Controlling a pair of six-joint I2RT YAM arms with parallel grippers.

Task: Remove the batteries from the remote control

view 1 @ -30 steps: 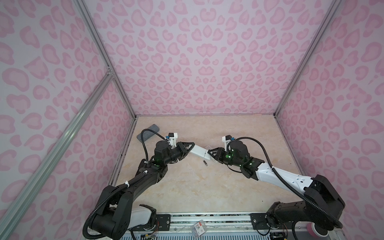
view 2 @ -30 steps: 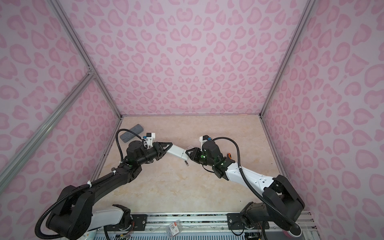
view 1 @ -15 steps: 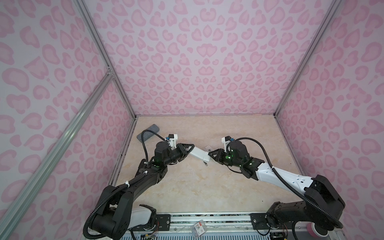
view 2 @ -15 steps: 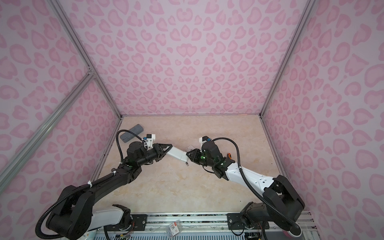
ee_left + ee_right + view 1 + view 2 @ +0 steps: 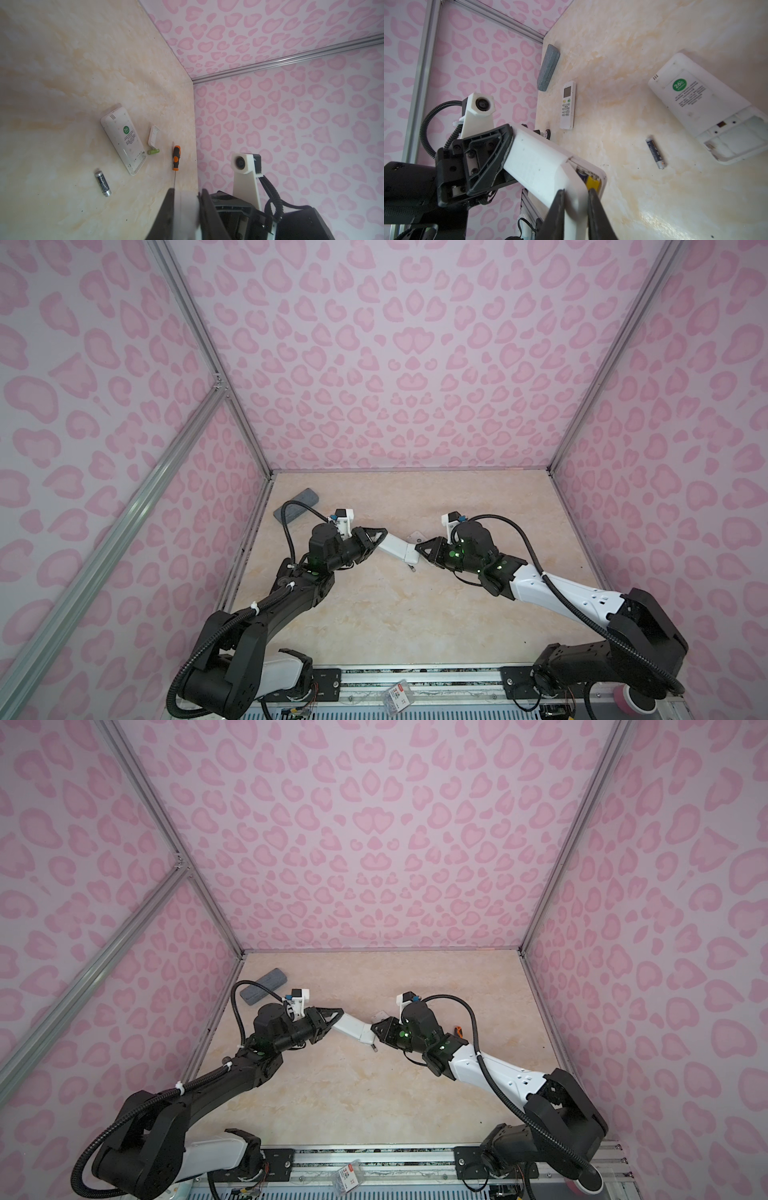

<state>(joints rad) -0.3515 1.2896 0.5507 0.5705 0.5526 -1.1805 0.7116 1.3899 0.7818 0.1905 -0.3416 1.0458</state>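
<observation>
Left claw (image 5: pixel 379 537) is clamped narrow on one end of a white remote (image 5: pixel 397 549), which we see lifted off the table (image 5: pixel 374 614) in both top views. We log the right claw (image 5: pixel 420 549) as pinched onto the opposite, battery end of the same remote. In the right wrist view its fingers (image 5: pixel 556 212) squeeze a white edge there, and we cannot tell whether that is cover or body. The batteries (image 5: pixel 591 182) show in the open compartment, dark blue and yellow, count unclear. On the table below, a loose battery (image 5: pixel 656 153), dark with a metal tip, lies near a second remote (image 5: pixel 708 112), which is face down with its compartment open. We mark a green battery (image 5: pixel 153 151) just beside that remote, between it and an orange-and-black screwdriver (image 5: pixel 176 158). A white cover plate (image 5: pixel 154 135) lies close by. A third remote (image 5: pixel 567 105) lies face up beside a grey case (image 5: pixel 548 67).
</observation>
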